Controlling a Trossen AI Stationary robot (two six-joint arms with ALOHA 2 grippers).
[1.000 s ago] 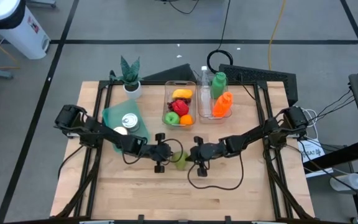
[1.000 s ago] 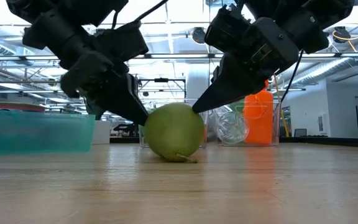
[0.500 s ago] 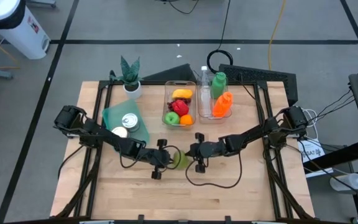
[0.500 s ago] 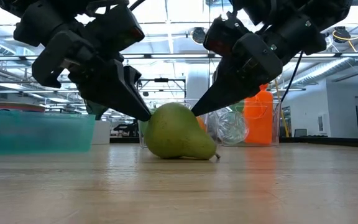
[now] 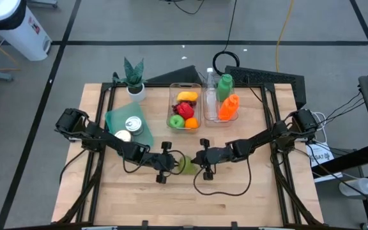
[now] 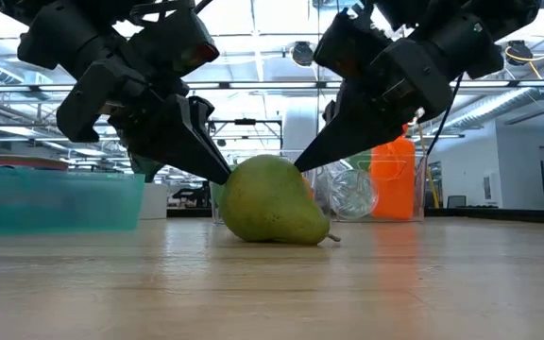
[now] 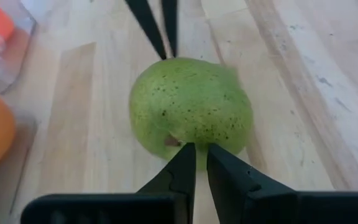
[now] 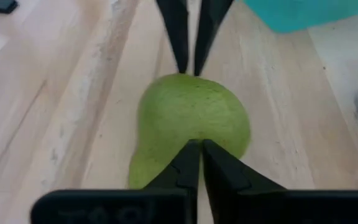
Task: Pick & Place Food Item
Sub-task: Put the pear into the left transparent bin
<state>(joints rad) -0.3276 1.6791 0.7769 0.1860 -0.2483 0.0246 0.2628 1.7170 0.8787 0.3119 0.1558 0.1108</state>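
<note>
A speckled green pear (image 6: 272, 201) lies on its side on the pale wooden table (image 6: 366, 283), its short stem pointing along the boards in the low view. It rests near the middle of the table, in the gap between the two arms, as the high view shows (image 5: 185, 165).

The left claw (image 6: 223, 174) comes down at a slant from one side and its narrow dark tips meet the pear's upper flank. In the left wrist view this claw (image 7: 201, 149) is clenched, its two fingers (image 7: 180, 168) nearly together with only a thin slit between them, and the tips press against the fruit without enclosing it (image 7: 191, 102). The right claw (image 6: 300, 165) slants in from the opposite side and touches the pear in the same way. In the right wrist view it (image 8: 196, 144) is likewise clenched, fingers (image 8: 219, 169) almost touching, tips resting on the green skin (image 8: 194, 112). Each wrist view also shows the other arm's pinched tips on the far side of the fruit.

Beyond the pear, a teal translucent plastic bin (image 6: 55, 201) stands off to one side; from above, it (image 5: 117, 118) holds a metal can (image 5: 133, 124). Farther back sits a clear plastic tray (image 5: 184, 109) with yellow, red, green and orange fruit, and beside it a second clear container holding an orange plastic bottle (image 6: 393, 179), a green bottle (image 5: 225, 85) and a clear bottle (image 5: 210, 83). At the table's back corner stands a small potted plant with spiky green leaves (image 5: 133, 75)
</note>
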